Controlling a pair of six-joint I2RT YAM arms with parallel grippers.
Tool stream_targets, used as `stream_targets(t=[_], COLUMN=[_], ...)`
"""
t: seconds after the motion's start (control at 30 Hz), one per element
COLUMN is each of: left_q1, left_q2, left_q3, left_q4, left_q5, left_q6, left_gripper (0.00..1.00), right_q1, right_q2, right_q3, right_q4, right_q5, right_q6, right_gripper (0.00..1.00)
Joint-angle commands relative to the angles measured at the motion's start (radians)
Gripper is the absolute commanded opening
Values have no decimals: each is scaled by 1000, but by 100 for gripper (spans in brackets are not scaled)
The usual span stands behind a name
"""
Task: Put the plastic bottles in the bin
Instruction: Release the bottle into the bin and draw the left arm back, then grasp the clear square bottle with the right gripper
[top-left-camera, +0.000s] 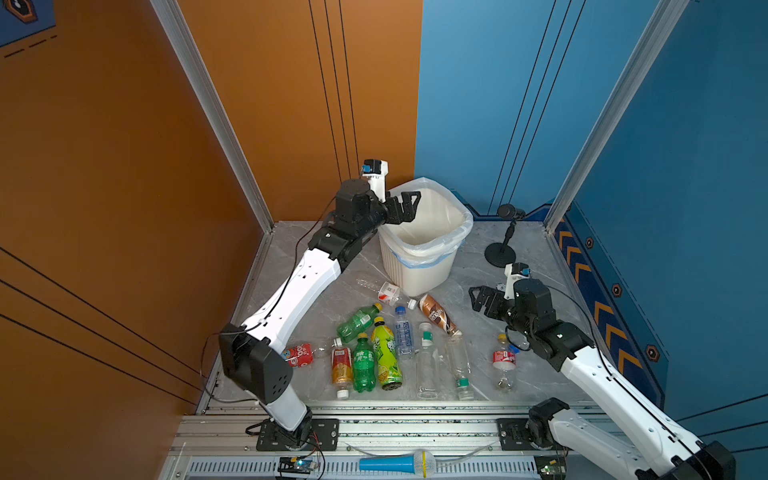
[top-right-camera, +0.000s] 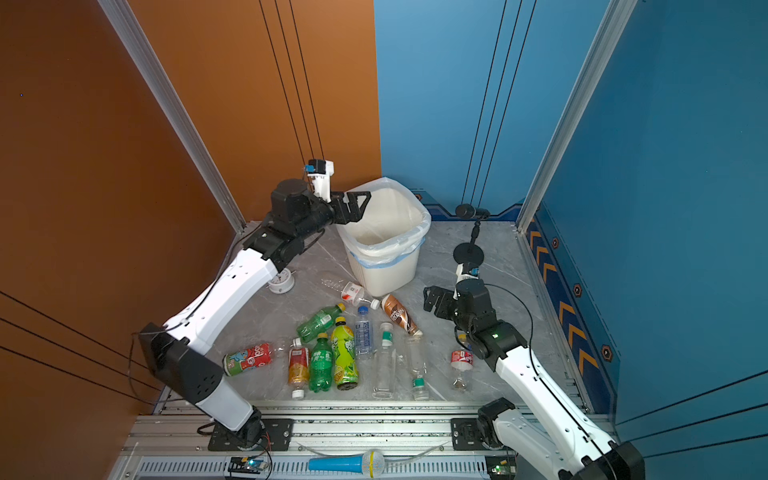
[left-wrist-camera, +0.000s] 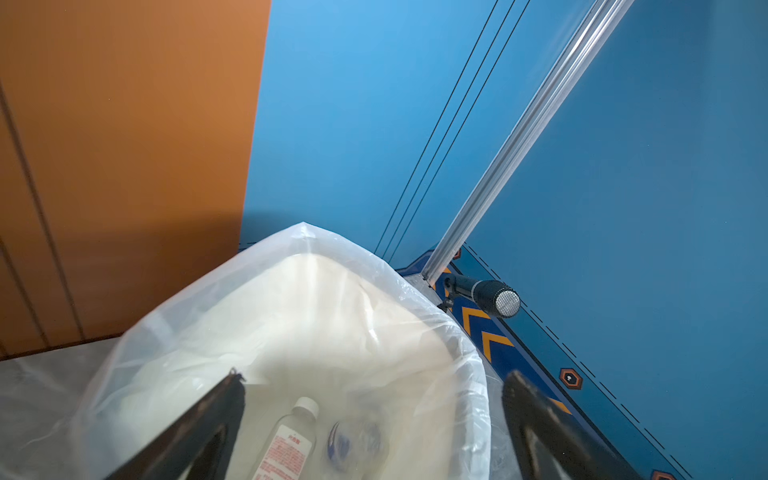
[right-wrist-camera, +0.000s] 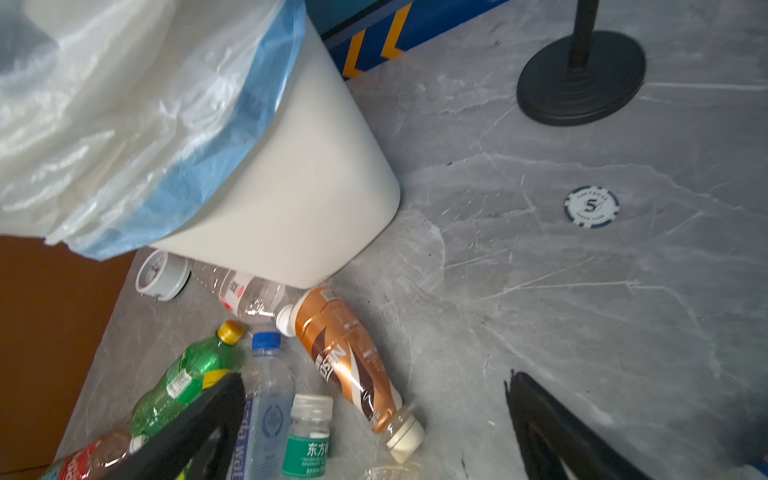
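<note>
1. You have one bin (top-left-camera: 424, 274), white and bag-lined, standing on the table (top-left-camera: 478, 266).
2. Count eleven plastic bottles (top-left-camera: 384, 353) lying on the table in front of the bin. Ten form one cluster. One red-labelled bottle (top-left-camera: 504, 359) lies apart from them, further to the bin's right.
3. Inside the bin, the left wrist view shows one white-capped bottle (left-wrist-camera: 291, 440) on the bottom. Beside it is a blurred shape with a blue mark, perhaps a second bottle.
4. At least five bottles in the middle of the cluster have their long axes running roughly toward the bin, caps nearest it.
5. The clear bottle (top-left-camera: 384, 291) lies along the bin's front wall, and its white cap touches the brown bottle (top-left-camera: 436, 313).
6. The brown bottle slants away from the bin, base nearest it and cap farthest.
7. Your left gripper (top-left-camera: 405, 208) hangs over the bin's left rim, jaws spread wide and empty.
8. Your right gripper (top-left-camera: 478, 299) hovers to the bin's front right, near the brown bottle, jaws wide with nothing between them.
9. There is also one alarm clock (top-right-camera: 281, 282) to the bin's left, one poker chip (right-wrist-camera: 591, 206) and one black stand (top-left-camera: 500, 251) to its right.
</note>
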Motion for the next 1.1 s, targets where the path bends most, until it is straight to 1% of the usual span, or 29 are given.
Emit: stream_targets(t=[0.0,0.1,0.2,0.3,0.43,0.67,0.8,0.93,1.03,1.07], left_q1=[-19,-30,-30,-24,-15,-3,8,20,35,41], left_q2=[-145,-281,-393,-472,-522,-526,-527,-539,-545,-547], left_q3=[-202,-449,-648,-736,-770,-789,-795,-801,-809,-809], left_q4=[36,57,41,-21,-67,-70,-82,-90,-90,-89], left_q5=[-223,-394,-502,-559,-586,-588,-583,-580,-576,-571], left_q6=[45,9,-38,-71,-80,-112,-127,-134,-141,-151], left_gripper=[98,98,98,98,98,98,98,98,98,98], right_q1=[89,185,288,368,431,459,468,468,468,468], right_q2=[-12,-17,-17,-13,8,122,216,289,328,336], right_q3=[-52,-101,-147,-172,-176,-154,-143,-118,-108,-103], right_q4=[-115,-135,-146,-174,-181,-128,-97,-82,-69,-67], right_q5=[37,67,92,127,170,184,184,182,185,185], right_q6=[67,117,169,208,214,198,194,176,166,163], right_gripper=[100,100,100,100,100,100,99,92,83,79])
